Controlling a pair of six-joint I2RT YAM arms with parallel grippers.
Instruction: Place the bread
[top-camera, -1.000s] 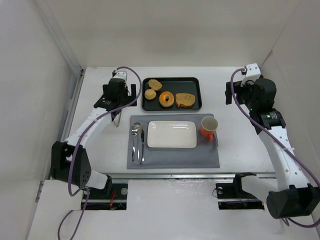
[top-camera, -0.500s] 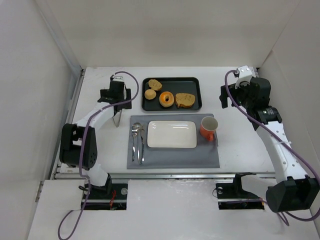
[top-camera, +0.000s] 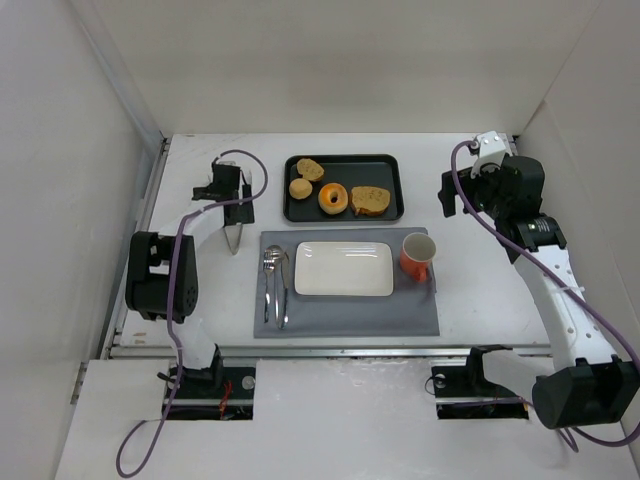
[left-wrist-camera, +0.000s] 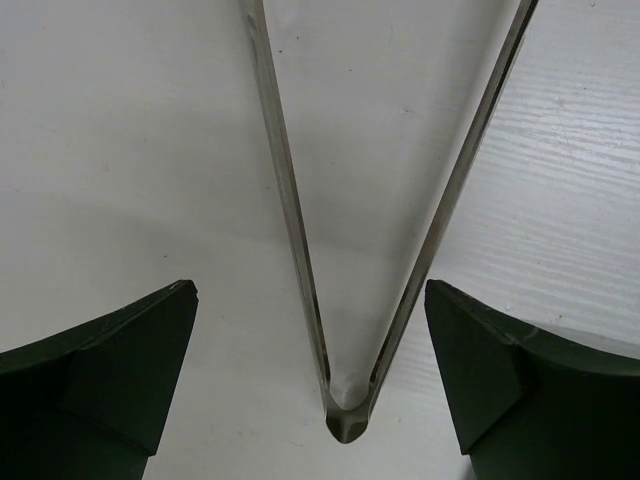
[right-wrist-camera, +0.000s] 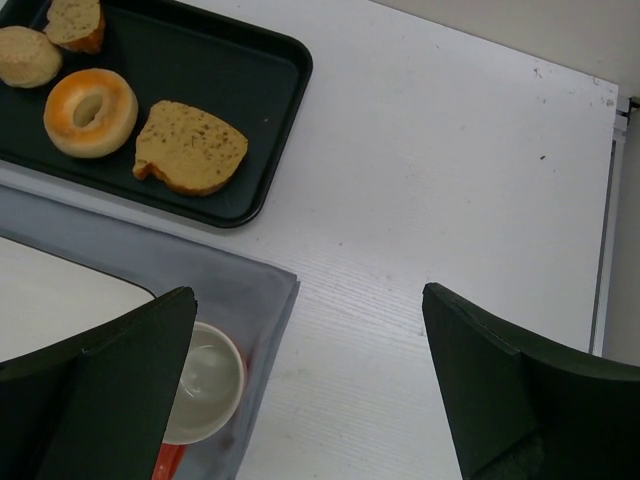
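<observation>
The small, oval, golden-brown bread slice (top-camera: 311, 169) lies at ten o'clock in the black rectangular tray (top-camera: 388, 172). The left gripper (left-wrist-camera: 308, 290) gapes wide over V-shaped steel tongs (left-wrist-camera: 345, 418). The right gripper (right-wrist-camera: 310, 295), at the tray's three o'clock, is spread and empty.

Lab test booth: white panel walls (top-camera: 350, 60) around a white table (top-camera: 480, 290), staged place setting (top-camera: 350, 315).

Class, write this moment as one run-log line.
left gripper: open, straddling tongs | right gripper: open, above table | bread: on tray, not yet picked
</observation>
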